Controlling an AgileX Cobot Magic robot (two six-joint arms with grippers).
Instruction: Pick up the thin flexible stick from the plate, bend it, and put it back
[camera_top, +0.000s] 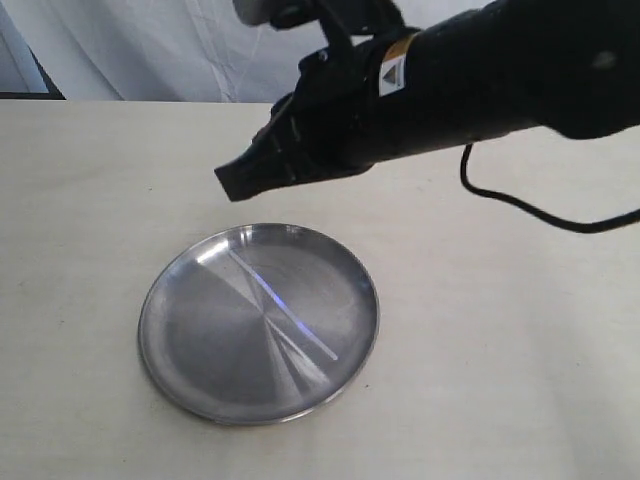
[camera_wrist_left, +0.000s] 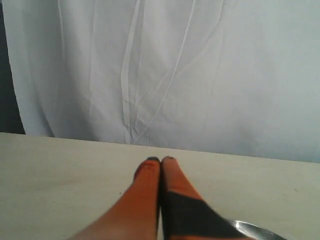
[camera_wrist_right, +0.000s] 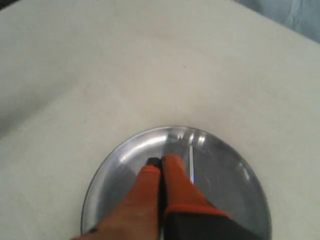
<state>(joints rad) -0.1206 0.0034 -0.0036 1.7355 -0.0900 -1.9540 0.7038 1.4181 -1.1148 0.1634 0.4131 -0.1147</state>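
The plate (camera_top: 190, 335) lies on the table, round and shiny steel. Across its middle the thin flexible stick (camera_top: 281, 301) rests diagonally, straight, with a bluish glint. My right gripper (camera_top: 232, 186) hovers above the table just beyond the plate's far rim, shut with nothing in it. In the right wrist view its orange fingertips (camera_wrist_right: 161, 161) are pressed together over the plate (camera_wrist_right: 127, 150), with the stick (camera_wrist_right: 191, 162) lying just beside them. In the left wrist view my left gripper (camera_wrist_left: 161, 160) is also shut and empty, over bare table, with a sliver of plate rim (camera_wrist_left: 256, 231) beside it.
The beige table (camera_top: 80, 200) runs on all sides of the plate. A white curtain (camera_wrist_left: 165, 65) hangs behind the table's far edge. A black cable (camera_top: 520, 205) trails over the table on the right, under my right arm.
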